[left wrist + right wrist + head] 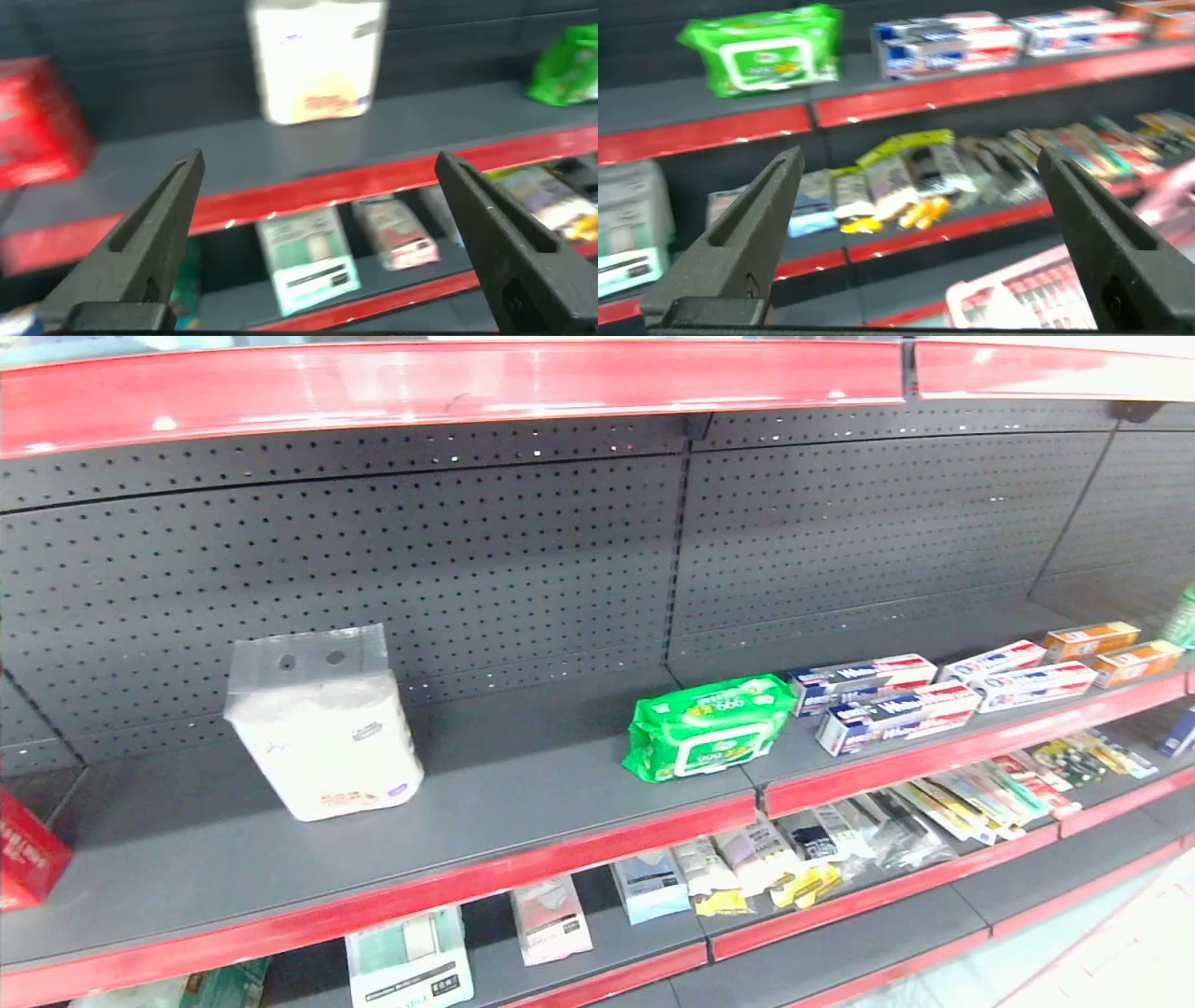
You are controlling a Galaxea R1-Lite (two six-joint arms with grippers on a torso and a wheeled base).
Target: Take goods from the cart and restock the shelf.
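Nearest: left black two-finger gripper (pixel 322 247) spread wide, gripping nothing, hanging in front of the shelf edge. Same for right black two-finger gripper (pixel 920 247): wide apart, nothing between the fingers. Low down beyond the right one, a pink-and-white lattice basket (pixel 1018 297), probably the cart; contents unreadable. Next back, on the lower tier, a crowded row of small flat packets (pixel 747 863), overlapping too much to count. Above that, the grey metal shelf deck with red front strip (pixel 523 784), holding the goods. Counted along it from the left: one red box (pixel 28 854) cut by the edge, one white paper-roll pack in clear film (pixel 322 728) standing upright, one green soft wipes pack (pixel 705 726) standing on its long edge, four blue-red-white long cartons (pixel 896 714) in two side-by-side pairs, two orange long cartons (pixel 1090 639), and one green item (pixel 1184 616) cut off at the far right, kind unclear. Farthest, the black perforated back panel (pixel 467 551), nothing hung on it. Judged progress: partly stocked, with wide bare stretches on either side of the paper-roll pack and behind the wipes. Judged between placements: no item in hand, so the next step is likely another pick from the cart, and much restocking is left.
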